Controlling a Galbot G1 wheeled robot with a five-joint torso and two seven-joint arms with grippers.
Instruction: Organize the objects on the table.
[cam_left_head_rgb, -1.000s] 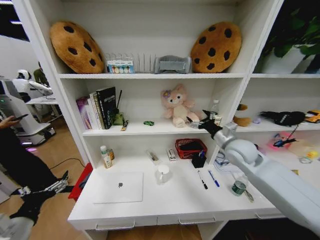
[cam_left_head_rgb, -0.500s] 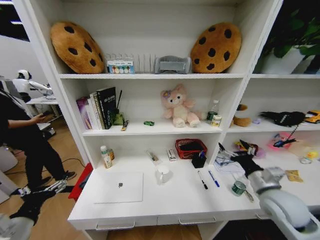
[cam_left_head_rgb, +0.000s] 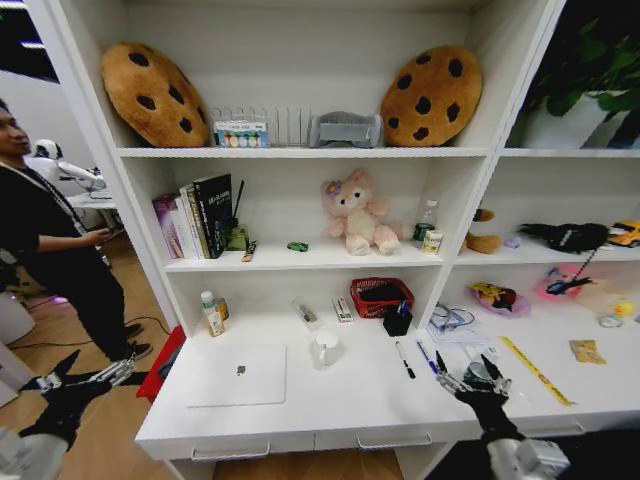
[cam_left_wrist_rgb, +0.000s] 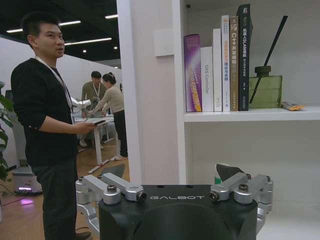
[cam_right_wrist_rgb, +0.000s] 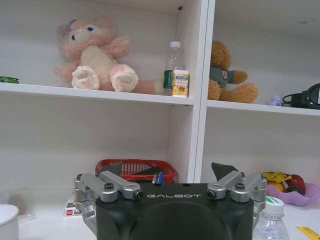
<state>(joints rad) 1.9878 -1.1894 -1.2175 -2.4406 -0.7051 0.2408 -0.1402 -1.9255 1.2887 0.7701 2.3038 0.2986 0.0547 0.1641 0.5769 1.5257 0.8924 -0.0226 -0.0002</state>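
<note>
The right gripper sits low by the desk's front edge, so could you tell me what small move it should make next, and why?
Probably a short reach forward and left, onto the blue pen. The right gripper is open and empty, low at the desk front, by the small bottle. The blue pen and black marker lie loose; the black pen cup stands just behind.

Laptop (cam_left_head_rgb: 237, 374) on table (cam_left_head_rgb: 340, 405), 9 o'clock of mug (cam_left_head_rgb: 325, 347); pens (cam_left_head_rgb: 416, 358) at 3 o'clock; basket (cam_left_head_rgb: 381, 296) at 1 o'clock, behind pen cup (cam_left_head_rgb: 397, 322).
</note>
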